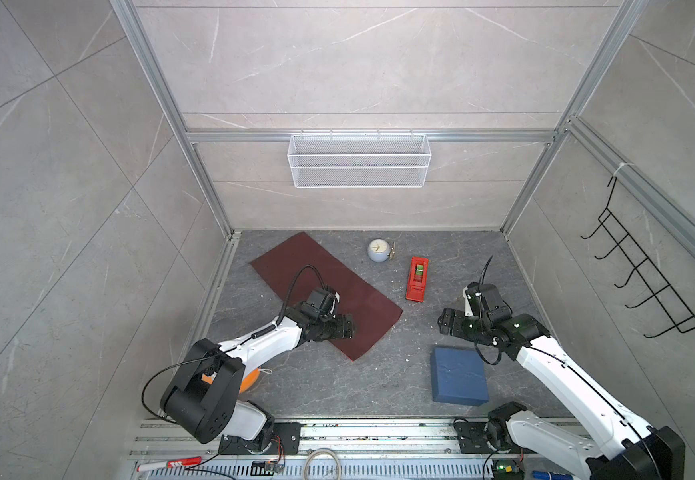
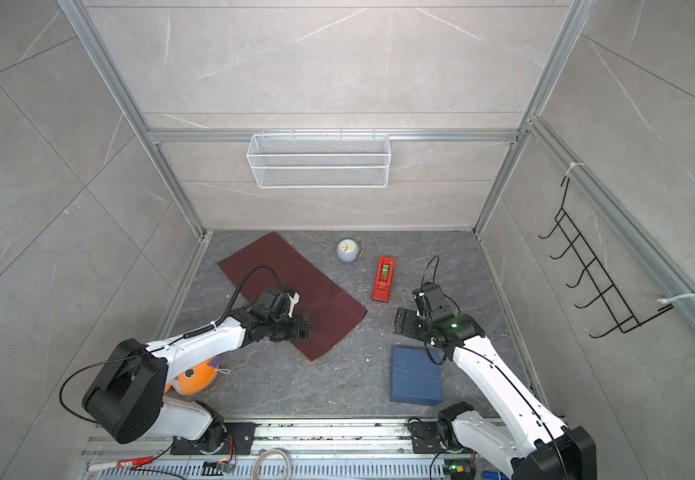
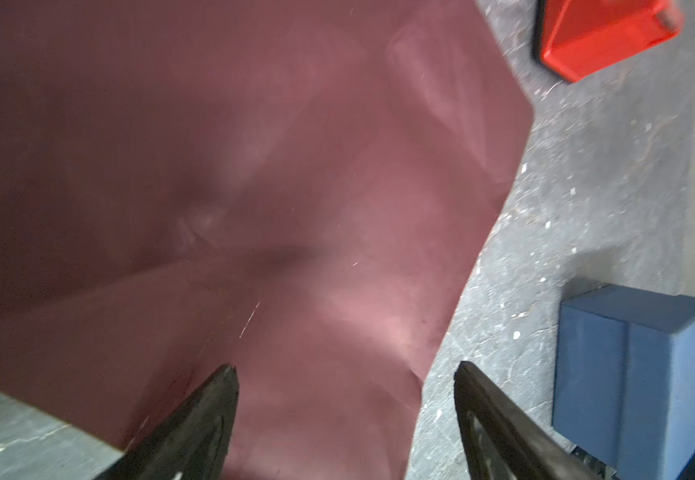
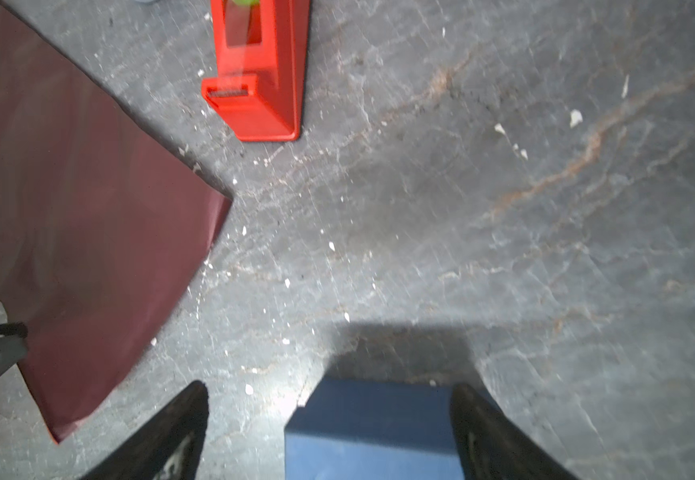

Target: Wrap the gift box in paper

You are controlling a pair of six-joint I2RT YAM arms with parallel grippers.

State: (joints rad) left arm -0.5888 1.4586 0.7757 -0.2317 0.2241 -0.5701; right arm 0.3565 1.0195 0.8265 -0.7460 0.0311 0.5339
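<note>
Judged step: staging, nothing wrapped yet. The left gripper [image 3: 346, 374] has its jaws spread wide and holds nothing; the paper [image 1: 362, 307] lies directly beneath it. The right gripper [image 4: 329, 390] is likewise spread and unloaded; the gift box [image 1: 458, 376] sits beneath and behind its tips. Next: carry box onto paper.

We see left gripper [image 3: 346, 365], jaws spread, over creased maroon paper [image 3: 254, 187] at twelve o'clock. Red tape dispenser [image 3: 603, 37] one o'clock, gift box [image 3: 636, 374] three o'clock, both off paper on grey table [image 3: 587, 208].
</note>
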